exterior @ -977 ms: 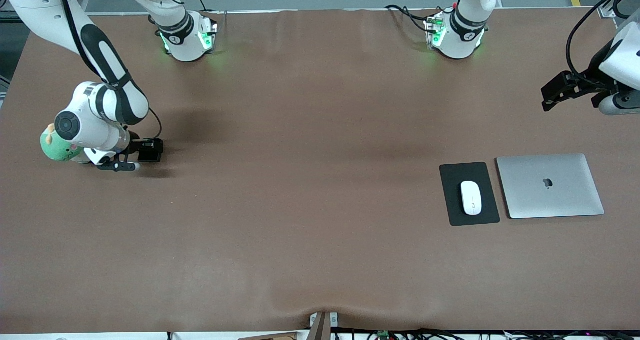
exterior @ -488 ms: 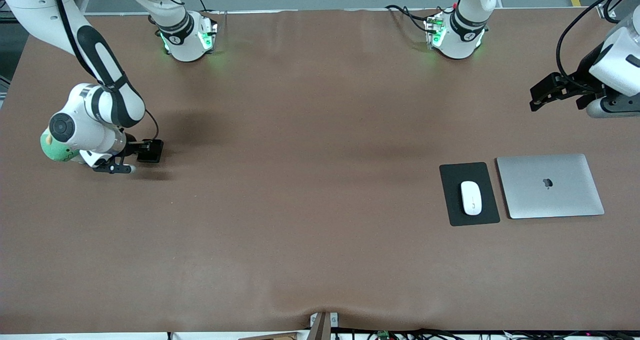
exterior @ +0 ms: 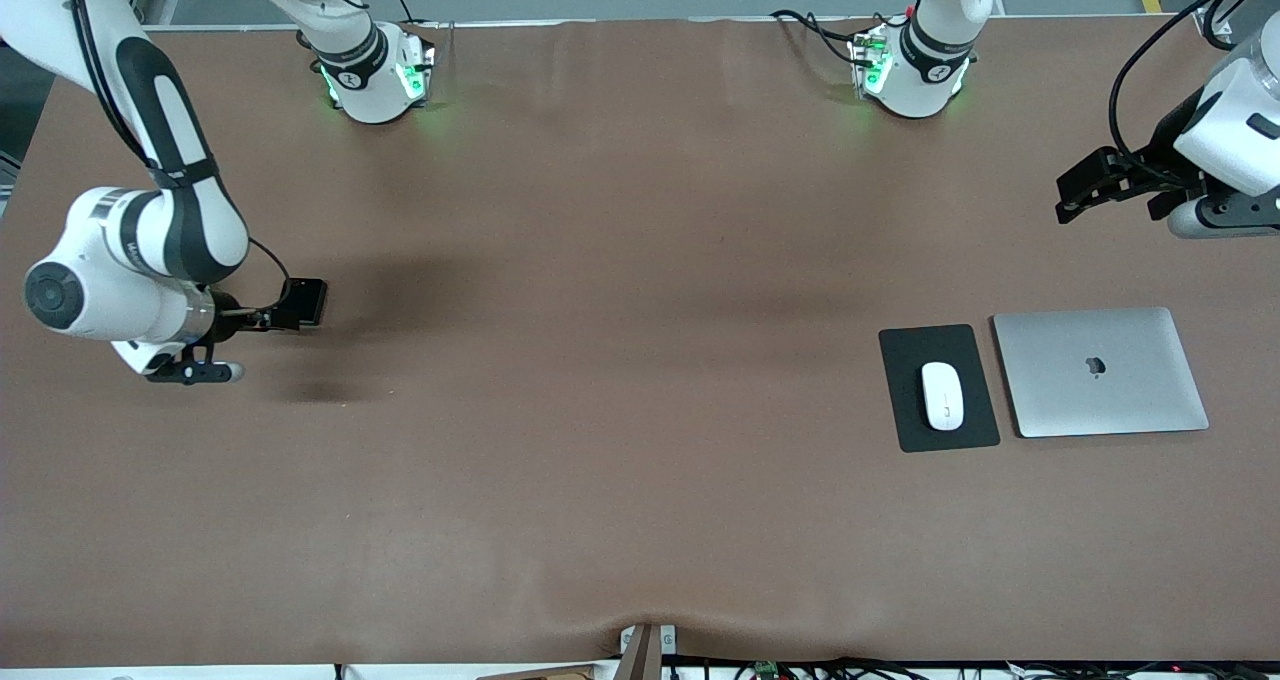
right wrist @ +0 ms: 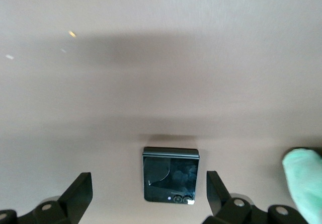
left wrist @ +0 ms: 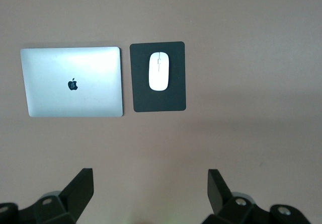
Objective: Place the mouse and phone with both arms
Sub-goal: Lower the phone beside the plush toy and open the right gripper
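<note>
Brown table (exterior: 640,480) (grey floor above)

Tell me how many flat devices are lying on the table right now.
3. The phone lies at the right arm's end. The mouse sits on the dark pad at the left arm's end, with the closed laptop beside that pad. More may be hidden under the right arm.

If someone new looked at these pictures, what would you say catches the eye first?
Probably the silver laptop at the left arm's end of the table, with the white mouse on a black pad beside it. At the right arm's end, the black phone lies on the table, the open right gripper above it. The open left gripper hangs above the table.
</note>
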`<state>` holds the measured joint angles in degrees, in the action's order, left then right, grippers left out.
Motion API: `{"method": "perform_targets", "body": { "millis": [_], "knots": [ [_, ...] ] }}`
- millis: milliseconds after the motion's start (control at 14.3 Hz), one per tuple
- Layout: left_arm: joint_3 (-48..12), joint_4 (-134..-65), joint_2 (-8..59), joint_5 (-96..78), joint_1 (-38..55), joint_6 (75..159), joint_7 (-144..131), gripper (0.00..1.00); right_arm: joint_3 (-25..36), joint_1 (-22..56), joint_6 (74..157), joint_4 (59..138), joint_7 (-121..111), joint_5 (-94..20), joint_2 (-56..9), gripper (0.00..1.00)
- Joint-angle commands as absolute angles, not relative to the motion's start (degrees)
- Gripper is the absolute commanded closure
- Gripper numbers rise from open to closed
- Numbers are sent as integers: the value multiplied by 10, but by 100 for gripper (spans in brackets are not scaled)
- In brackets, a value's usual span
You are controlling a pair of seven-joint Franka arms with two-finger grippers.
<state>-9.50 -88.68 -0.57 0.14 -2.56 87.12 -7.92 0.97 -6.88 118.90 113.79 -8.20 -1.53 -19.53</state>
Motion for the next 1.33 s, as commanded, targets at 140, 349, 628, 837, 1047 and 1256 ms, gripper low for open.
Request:
{"method": "perform_targets", "body": {
  "millis": [140, 349, 628, 837, 1047, 1256],
  "knots": [
    [-92, -897, -23, -3, -25, 874, -82, 0, 11, -40, 1089, 1001, -84, -21, -199, 0],
    [-93, -915, -34, -3, -26, 887, -83, 0, 11, -33, 1073, 941, -86, -21, -200, 0],
    [-92, -915, -38, -4, -26, 885, -85, 0, 11, -19, 985, 831, -85, -14, -200, 0],
    [-92, -913, -38, -4, -26, 883, -85, 0, 11, -7, 907, 761, -85, -6, -196, 0],
    [-91, -911, -35, -4, -26, 883, -83, 0, 8, -10, 875, 737, -86, -8, -187, 0],
    [-92, -903, -31, -3, -25, 883, -79, 0, 8, 1, 818, 735, -85, -12, -128, 0]
  ]
}}
